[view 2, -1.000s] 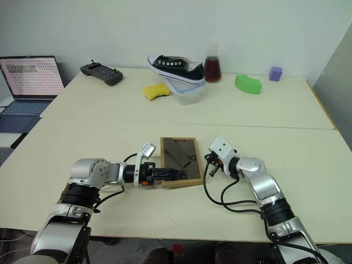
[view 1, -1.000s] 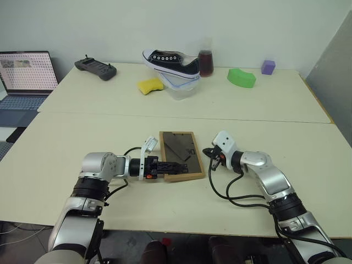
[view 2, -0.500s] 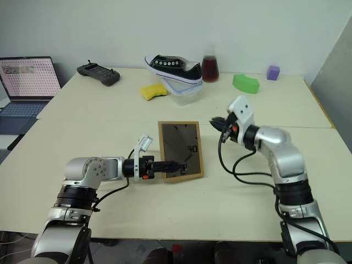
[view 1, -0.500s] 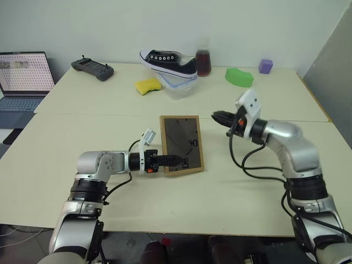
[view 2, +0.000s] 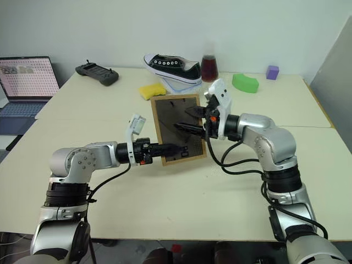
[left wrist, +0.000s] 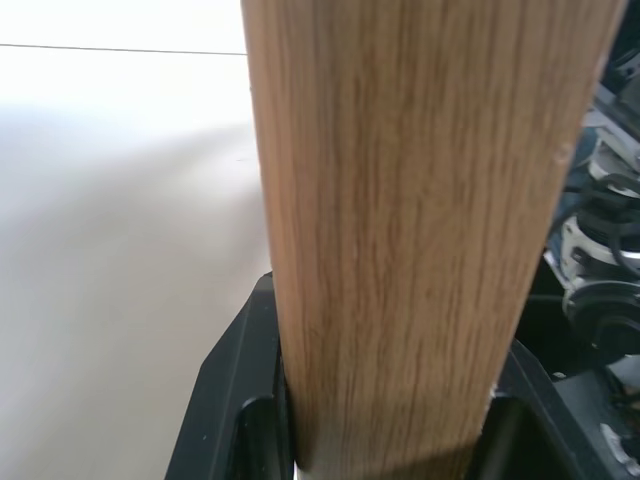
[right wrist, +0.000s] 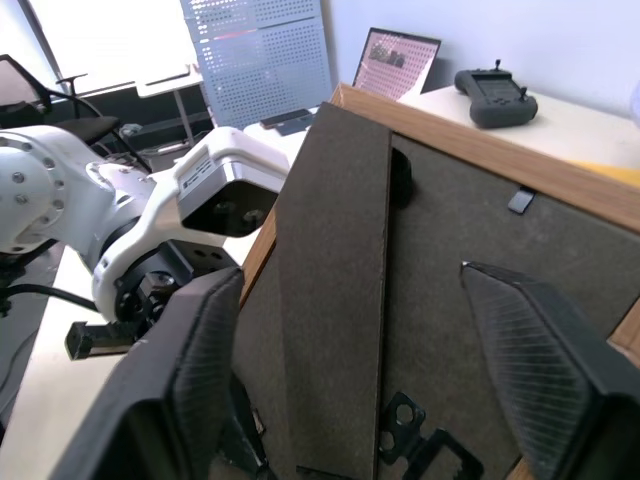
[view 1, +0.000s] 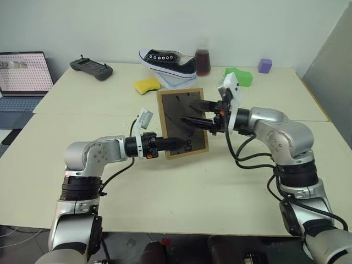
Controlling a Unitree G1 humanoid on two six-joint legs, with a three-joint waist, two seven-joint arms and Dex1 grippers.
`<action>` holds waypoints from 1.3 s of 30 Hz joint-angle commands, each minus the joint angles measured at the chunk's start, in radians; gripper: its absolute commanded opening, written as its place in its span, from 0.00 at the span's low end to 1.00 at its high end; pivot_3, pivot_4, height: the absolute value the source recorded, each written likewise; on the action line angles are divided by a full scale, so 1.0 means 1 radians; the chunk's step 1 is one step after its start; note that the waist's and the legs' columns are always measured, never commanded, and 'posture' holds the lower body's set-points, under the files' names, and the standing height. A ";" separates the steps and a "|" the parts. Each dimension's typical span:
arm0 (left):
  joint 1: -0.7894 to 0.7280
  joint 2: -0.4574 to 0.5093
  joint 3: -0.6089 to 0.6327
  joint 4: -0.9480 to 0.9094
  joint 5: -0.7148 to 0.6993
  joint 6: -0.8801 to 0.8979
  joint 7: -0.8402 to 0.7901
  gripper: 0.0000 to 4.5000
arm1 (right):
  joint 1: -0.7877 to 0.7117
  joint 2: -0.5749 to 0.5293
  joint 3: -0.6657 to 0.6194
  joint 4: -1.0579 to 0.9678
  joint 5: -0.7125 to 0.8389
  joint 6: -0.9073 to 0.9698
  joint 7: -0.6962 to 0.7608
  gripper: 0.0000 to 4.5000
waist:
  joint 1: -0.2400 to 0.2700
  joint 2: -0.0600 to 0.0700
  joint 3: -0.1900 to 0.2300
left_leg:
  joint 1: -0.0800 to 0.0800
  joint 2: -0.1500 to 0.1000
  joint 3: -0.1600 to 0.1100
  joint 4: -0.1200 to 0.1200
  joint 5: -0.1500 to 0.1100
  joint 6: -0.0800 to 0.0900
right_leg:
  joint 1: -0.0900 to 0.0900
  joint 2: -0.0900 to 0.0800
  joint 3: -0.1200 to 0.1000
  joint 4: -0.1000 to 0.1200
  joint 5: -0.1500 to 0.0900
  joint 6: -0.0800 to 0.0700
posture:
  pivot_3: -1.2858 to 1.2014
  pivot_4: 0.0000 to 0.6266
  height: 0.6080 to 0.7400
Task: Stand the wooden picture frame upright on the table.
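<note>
The wooden picture frame (view 1: 181, 124) is tipped partway up over the table (view 1: 181, 192), with its dark grey backboard (right wrist: 450, 260) and easel flap (right wrist: 330, 300) facing me. My left gripper (view 1: 175, 144) is shut on the frame's lower left edge. In the left wrist view the light wood rim (left wrist: 400, 230) sits between its black fingers (left wrist: 235, 420). My right gripper (view 1: 187, 111) comes in from the right, level, and is open. Its fingers (right wrist: 180, 390) spread in front of the backboard on either side of the flap. Whether the frame's lower edge touches the table, I cannot tell.
At the back of the far table stand a black shoe (view 1: 168, 60) on a clear container, a yellow sponge (view 1: 147, 85), a flask of dark liquid (view 1: 203, 60), a green block (view 1: 239, 76), a purple cube (view 1: 265, 66) and a controller (view 1: 91, 67). A laptop (view 1: 22, 74) sits far left.
The frame went from lying flat to tilted partway up, lifted and turned by my left gripper. My right gripper rose, swung left to the backboard and went from shut to open.
</note>
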 commanded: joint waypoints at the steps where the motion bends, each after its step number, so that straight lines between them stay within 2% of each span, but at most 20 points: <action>1: 0.001 -0.009 0.041 -0.079 -0.062 -0.003 0.014 0.29 | -0.001 0.043 0.056 -0.057 -0.008 -0.005 -0.031 0.94 | -0.002 0.000 0.000 | 0.000 0.000 0.000 0.000 0.000 0.000 | 0.000 0.000 0.000 0.000 0.000 0.000 | 0.52 0.24 1.00; 4: 0.024 -0.010 0.048 -0.084 -0.066 -0.002 0.029 0.29 | 0.019 0.075 0.068 -0.133 0.058 0.033 -0.014 0.94 | -0.003 0.000 0.000 | -0.001 0.000 0.000 0.000 0.000 0.000 | 0.000 0.000 0.000 0.000 0.000 0.000 | 0.52 0.24 1.00; 7: 0.038 -0.007 0.051 -0.093 -0.071 -0.002 0.041 0.29 | 0.048 0.056 0.065 -0.196 0.096 0.066 0.012 0.94 | -0.001 0.000 0.000 | -0.001 0.000 -0.001 0.000 0.000 0.000 | 0.000 -0.001 -0.001 -0.001 0.000 0.000 | 0.52 0.24 1.00; 11: 0.052 0.002 0.061 -0.097 -0.085 0.007 0.046 0.29 | 0.084 -0.004 0.016 -0.234 0.139 0.107 0.026 0.94 | 0.002 0.000 0.000 | -0.001 0.000 -0.001 0.000 0.000 0.000 | 0.000 -0.001 -0.001 -0.001 0.000 0.000 | 0.52 0.24 1.00; 14: 0.068 0.002 0.090 -0.098 -0.121 0.051 0.065 0.29 | 0.126 -0.089 -0.030 -0.261 0.161 0.114 0.063 0.94 | 0.002 0.000 0.000 | -0.001 0.000 -0.001 0.000 0.000 0.000 | 0.000 0.000 -0.001 -0.001 0.000 0.000 | 0.52 0.24 1.00; 17: 0.083 0.012 0.111 -0.113 -0.184 0.140 0.079 0.29 | 0.161 -0.155 -0.062 -0.294 0.199 0.135 0.078 0.94 | 0.001 0.000 0.000 | -0.001 0.000 -0.001 0.000 0.000 0.000 | 0.000 -0.001 -0.001 -0.003 0.000 0.000 | 0.52 0.24 1.00; 22: 0.071 0.021 0.149 -0.085 -0.254 0.288 0.114 0.29 | 0.201 -0.207 -0.105 -0.319 0.224 0.121 0.069 0.94 | -0.003 -0.001 0.000 | -0.001 0.000 -0.001 0.000 0.000 0.000 | 0.000 0.000 -0.001 -0.002 0.000 0.000 | 0.52 0.24 1.00; 24: 0.051 0.027 0.173 -0.050 -0.301 0.388 0.124 0.29 | 0.238 -0.263 -0.092 -0.291 0.086 -0.088 0.096 0.94 | -0.003 -0.001 0.001 | -0.002 0.000 -0.001 0.000 0.000 0.000 | 0.000 0.000 -0.001 -0.003 0.000 0.000 | 0.52 0.24 1.00; 27: 0.019 0.056 0.180 0.046 -0.431 0.436 0.159 0.29 | 0.294 -0.365 -0.004 -0.137 -0.265 -0.708 0.126 0.94 | 0.000 -0.002 0.001 | -0.002 -0.001 -0.001 0.000 0.000 0.000 | 0.000 0.000 -0.001 -0.004 0.000 0.001 | 0.52 0.24 1.00; 30: -0.002 0.115 0.121 0.125 -0.575 0.436 0.202 0.29 | 0.273 -0.424 0.045 0.144 -0.546 -1.296 0.006 0.94 | -0.004 -0.002 0.001 | -0.002 -0.001 0.000 0.000 0.000 0.000 | 0.001 -0.001 0.000 -0.005 0.000 0.002 | 0.52 0.24 1.00; 32: -0.016 0.142 0.080 0.173 -0.674 0.436 0.245 0.29 | 0.229 -0.429 0.061 0.318 -0.689 -1.565 -0.122 0.94 | -0.006 -0.003 0.002 | -0.001 -0.001 0.000 0.000 0.000 0.000 | 0.000 -0.001 0.000 -0.005 0.000 0.001 | 0.52 0.24 1.00; 35: -0.016 0.160 0.034 0.185 -0.800 0.436 0.316 0.29 | 0.149 -0.408 0.056 0.469 -0.925 -1.802 -0.377 0.94 | -0.007 -0.003 0.002 | 0.000 -0.001 0.001 0.000 0.001 -0.001 | 0.000 -0.001 0.001 -0.004 0.000 0.001 | 0.52 0.24 1.00; 39: 0.001 0.162 -0.005 0.181 -0.951 0.436 0.426 0.29 | 0.068 -0.350 0.072 0.511 -1.153 -1.914 -0.629 0.94 | -0.011 -0.003 0.002 | 0.000 0.000 0.001 0.000 0.002 -0.004 | -0.001 -0.001 0.002 -0.001 0.000 0.001 | 0.52 0.24 1.00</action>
